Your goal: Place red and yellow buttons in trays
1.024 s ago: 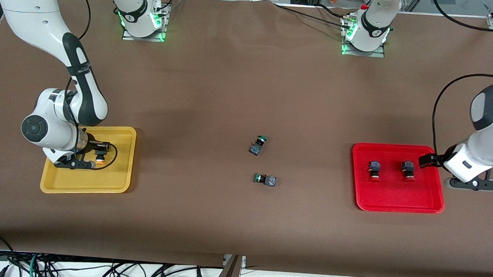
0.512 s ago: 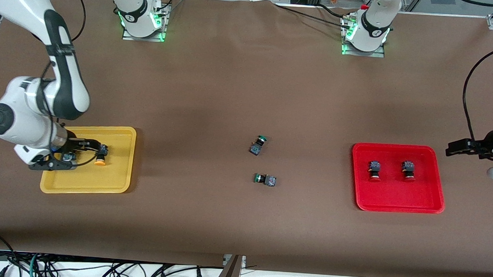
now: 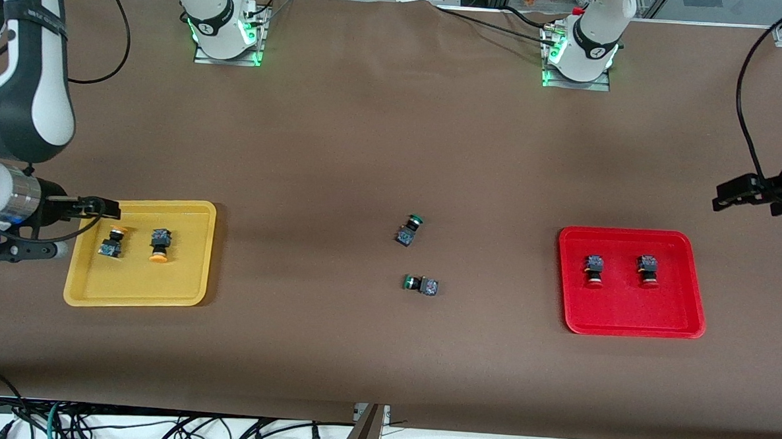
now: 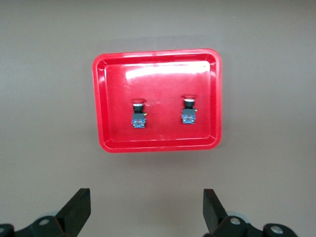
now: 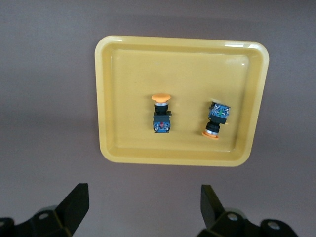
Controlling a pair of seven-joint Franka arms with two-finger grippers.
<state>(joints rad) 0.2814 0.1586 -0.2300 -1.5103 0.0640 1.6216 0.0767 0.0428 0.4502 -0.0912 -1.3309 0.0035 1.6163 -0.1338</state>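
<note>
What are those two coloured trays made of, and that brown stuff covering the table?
The red tray and yellow tray look like moulded plastic: glossy, with glare streaks and rounded rims. The brown table cover seems matte paper or thin sheet, no shine; I can't be sure.

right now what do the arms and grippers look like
Both arms have glossy white shells with black joint sections and black cables looping off them. The bases glow green. The left gripper and right gripper each have two flat black fingers on dark mounts.
</note>
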